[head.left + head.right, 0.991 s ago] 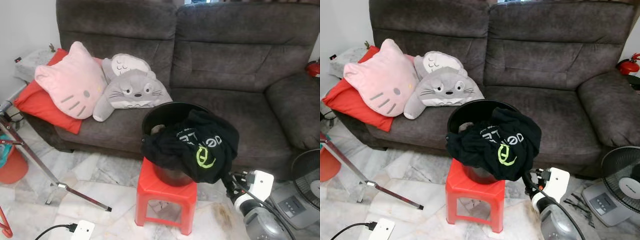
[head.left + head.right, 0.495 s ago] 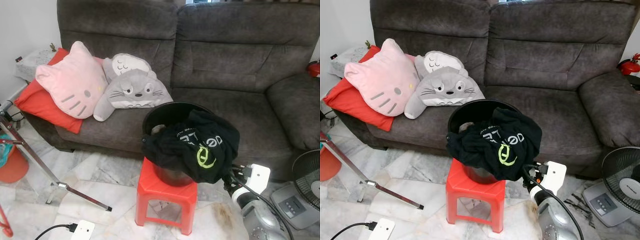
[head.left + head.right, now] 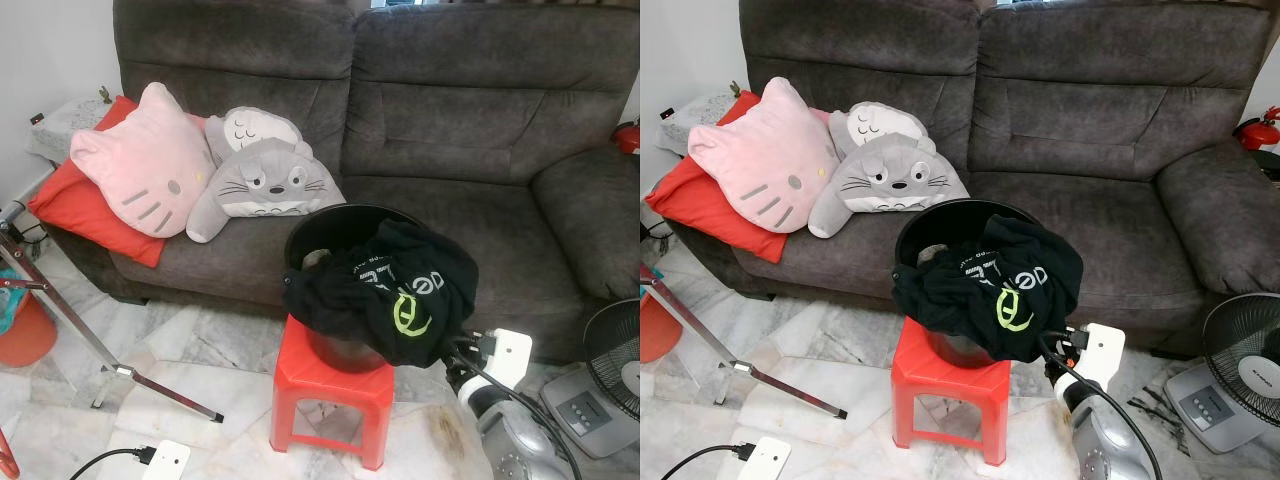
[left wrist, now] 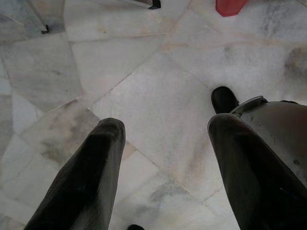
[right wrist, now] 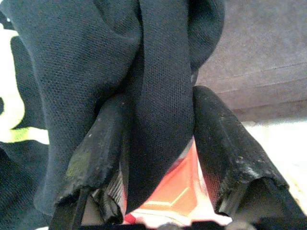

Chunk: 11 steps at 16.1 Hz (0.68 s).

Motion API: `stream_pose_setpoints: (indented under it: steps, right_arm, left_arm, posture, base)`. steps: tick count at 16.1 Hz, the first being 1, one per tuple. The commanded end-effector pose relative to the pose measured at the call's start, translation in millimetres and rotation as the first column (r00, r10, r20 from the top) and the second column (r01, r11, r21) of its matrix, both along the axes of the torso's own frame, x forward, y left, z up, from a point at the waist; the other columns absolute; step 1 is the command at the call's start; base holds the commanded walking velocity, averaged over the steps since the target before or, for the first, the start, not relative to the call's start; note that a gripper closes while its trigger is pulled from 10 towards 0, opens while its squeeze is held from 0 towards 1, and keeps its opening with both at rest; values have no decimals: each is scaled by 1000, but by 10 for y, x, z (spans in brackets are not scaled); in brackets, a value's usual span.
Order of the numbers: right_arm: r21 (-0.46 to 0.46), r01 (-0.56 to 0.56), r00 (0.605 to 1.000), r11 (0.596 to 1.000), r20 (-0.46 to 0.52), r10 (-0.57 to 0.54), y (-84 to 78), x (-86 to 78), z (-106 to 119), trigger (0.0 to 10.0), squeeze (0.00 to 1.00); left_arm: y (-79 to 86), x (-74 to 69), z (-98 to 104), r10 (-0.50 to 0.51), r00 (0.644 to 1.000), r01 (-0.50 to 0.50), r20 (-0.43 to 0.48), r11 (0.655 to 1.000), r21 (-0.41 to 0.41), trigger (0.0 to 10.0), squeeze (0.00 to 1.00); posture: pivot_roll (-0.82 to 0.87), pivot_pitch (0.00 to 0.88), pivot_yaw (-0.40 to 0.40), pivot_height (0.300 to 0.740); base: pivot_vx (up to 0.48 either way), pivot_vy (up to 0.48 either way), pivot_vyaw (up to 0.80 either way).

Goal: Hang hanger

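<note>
A black shirt [image 3: 400, 295] with a neon green logo is draped over the rim of a black bucket [image 3: 320, 228], which stands on a red plastic stool [image 3: 330, 385] in front of the sofa. My right gripper [image 3: 455, 352] is at the shirt's lower right edge, beside the stool. In the right wrist view its fingers [image 5: 103, 143] stand apart, open, with a hanging fold of the black shirt [image 5: 160, 72] between them. My left gripper [image 4: 163, 127] hangs open over the marble floor, holding nothing.
A dark grey sofa [image 3: 470, 120] stands behind with a pink cat cushion [image 3: 140, 165], a grey plush [image 3: 265, 180] and a red cushion [image 3: 80, 210]. A metal stand leg [image 3: 110, 365] crosses the floor at left. A fan [image 3: 615, 360] sits at right, the white mount of my left wrist near the front.
My right arm has moved slightly to the left, its gripper still at the shirt's lower edge. The shirt and bucket stay put.
</note>
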State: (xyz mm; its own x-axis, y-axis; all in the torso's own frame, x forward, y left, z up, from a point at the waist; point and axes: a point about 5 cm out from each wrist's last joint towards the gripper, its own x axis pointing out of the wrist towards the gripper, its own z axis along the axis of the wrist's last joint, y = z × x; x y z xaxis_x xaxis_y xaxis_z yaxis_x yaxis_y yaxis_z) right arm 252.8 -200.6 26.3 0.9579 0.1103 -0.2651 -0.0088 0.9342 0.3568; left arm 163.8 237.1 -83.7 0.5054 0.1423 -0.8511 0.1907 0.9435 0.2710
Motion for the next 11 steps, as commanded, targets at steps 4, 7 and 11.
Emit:
stream_pose_setpoints:
  steps: [4, 7, 11]
  right_arm:
    - [-8, -12, 999, 1000, 42, 12, 39, 58, 84, 0, 0]
    - [-21, -28, 995, 999, 99, 30, 99, 147, 224, 0, 0]
    - [-1, -37, 981, 999, 190, 36, 173, 265, 460, 0, 0]
  left_arm:
    - [20, -28, -8, -12, 1000, 12, -15, 1000, 17, 10000, 0]
    - [18, -28, -8, -9, 1000, 10, -15, 1000, 16, 10000, 0]
    - [19, -25, -7, -6, 1000, 6, -12, 1000, 17, 10000, 0]
  posture:
    - [-127, 0, 6, 740]
    - [-125, 0, 6, 740]
    - [-124, 0, 4, 740]
  base:
    - [0, 0, 0]
    - [0, 0, 0]
    - [0, 0, 0]
